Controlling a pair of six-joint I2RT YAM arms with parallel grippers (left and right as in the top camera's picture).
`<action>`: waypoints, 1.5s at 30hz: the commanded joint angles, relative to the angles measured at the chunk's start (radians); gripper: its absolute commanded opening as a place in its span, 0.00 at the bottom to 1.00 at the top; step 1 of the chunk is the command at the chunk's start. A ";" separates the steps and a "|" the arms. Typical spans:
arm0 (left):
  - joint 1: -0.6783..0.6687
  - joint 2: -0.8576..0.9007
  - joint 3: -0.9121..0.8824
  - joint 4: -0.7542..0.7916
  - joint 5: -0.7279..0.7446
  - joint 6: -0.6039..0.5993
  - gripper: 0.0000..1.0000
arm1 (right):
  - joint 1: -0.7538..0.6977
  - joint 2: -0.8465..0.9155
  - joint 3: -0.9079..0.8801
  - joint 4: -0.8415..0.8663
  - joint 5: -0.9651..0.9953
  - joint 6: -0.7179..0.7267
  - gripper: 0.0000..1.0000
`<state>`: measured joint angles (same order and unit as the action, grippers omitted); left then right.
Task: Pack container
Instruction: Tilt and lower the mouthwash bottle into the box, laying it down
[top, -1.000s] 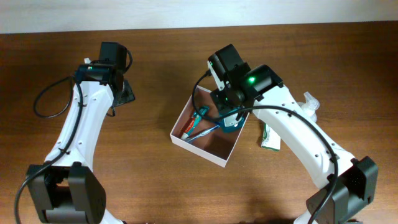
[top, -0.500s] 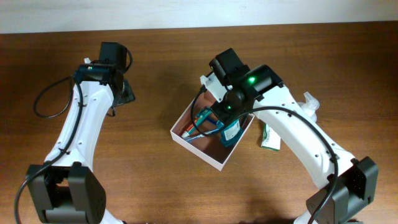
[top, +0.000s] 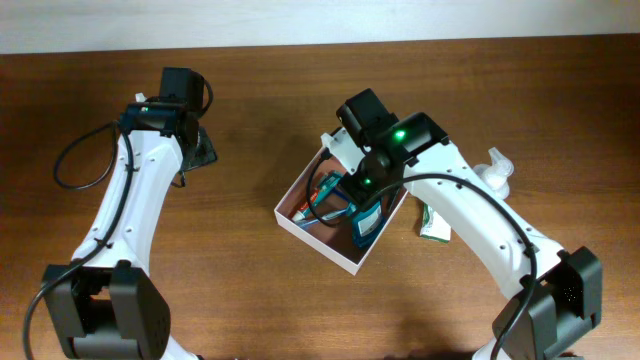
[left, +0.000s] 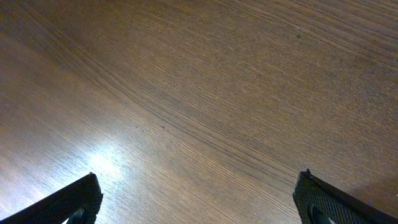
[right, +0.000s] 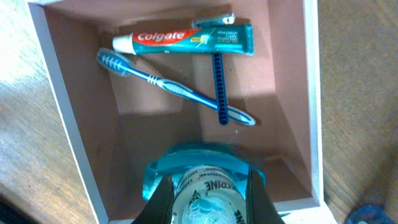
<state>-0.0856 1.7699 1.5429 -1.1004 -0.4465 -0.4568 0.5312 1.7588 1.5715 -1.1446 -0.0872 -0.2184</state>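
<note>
My right gripper (right: 208, 200), clamped on the teal bottle (right: 202, 167), has slid further into the container (right: 57, 118), which has turned slightly mid-table. My left gripper (left: 199, 202) gapes empty over bare table (left: 199, 87), unchanged.

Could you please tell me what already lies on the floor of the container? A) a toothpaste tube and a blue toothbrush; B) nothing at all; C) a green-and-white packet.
A: the toothpaste tube and blue toothbrush lie inside the container, as the right wrist view shows.
</note>
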 joint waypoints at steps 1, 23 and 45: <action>0.002 -0.015 0.005 -0.001 -0.014 0.002 0.99 | 0.005 -0.035 -0.022 0.009 -0.014 -0.010 0.05; 0.002 -0.015 0.005 -0.001 -0.014 0.002 1.00 | 0.005 -0.035 -0.024 -0.004 -0.014 -0.010 0.14; 0.002 -0.015 0.005 -0.001 -0.014 0.002 0.99 | -0.016 -0.034 -0.024 0.014 0.186 0.238 0.04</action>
<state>-0.0856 1.7699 1.5429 -1.1000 -0.4461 -0.4568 0.5270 1.7531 1.5536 -1.1076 0.0029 -0.0887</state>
